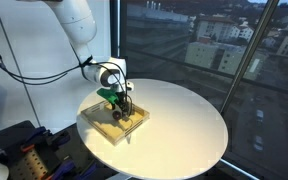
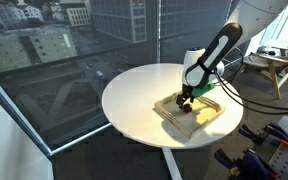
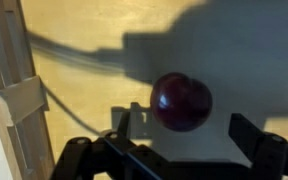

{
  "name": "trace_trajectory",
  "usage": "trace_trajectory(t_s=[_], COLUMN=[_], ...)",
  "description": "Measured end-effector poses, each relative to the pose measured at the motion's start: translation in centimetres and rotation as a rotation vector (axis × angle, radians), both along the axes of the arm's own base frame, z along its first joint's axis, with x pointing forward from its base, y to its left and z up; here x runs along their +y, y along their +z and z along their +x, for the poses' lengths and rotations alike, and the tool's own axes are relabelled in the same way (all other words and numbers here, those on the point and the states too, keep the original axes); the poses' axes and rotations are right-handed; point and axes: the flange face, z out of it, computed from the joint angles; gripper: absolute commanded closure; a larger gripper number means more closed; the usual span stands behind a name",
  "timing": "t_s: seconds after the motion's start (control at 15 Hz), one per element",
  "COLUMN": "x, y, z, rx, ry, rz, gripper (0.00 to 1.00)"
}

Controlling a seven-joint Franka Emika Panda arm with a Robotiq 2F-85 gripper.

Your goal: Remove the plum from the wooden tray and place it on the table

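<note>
Plum: small, round, glossy; probably light, firm yet bruisable, likely to roll; on tray; take across widest middle; end effector released, jaws astride.

In the wrist view, bare floor of the wooden tray is seen around the plum, so passage is left on each side. Sideways travel is barred only by the low raised rim. Beyond it, broad white table is offered.
</note>
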Motion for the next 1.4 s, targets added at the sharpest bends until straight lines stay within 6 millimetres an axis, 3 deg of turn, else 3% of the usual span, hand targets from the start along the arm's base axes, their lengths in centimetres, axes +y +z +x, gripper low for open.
trace_trajectory(t_s=[0.07,0.4,0.47,1.4], x=[-0.03,-0.09,-0.09,0.21], y=[-0.08,-0.19,-0.16,0.4], z=[0.0,0.09,0.13,0.56], rx=[0.001,0.001,0.0,-0.011], ry=[0.0,-0.001,-0.001,0.004], rz=[0.0,-0.001,-0.001,-0.002], gripper=[0.26,0.65,0.68,0.69])
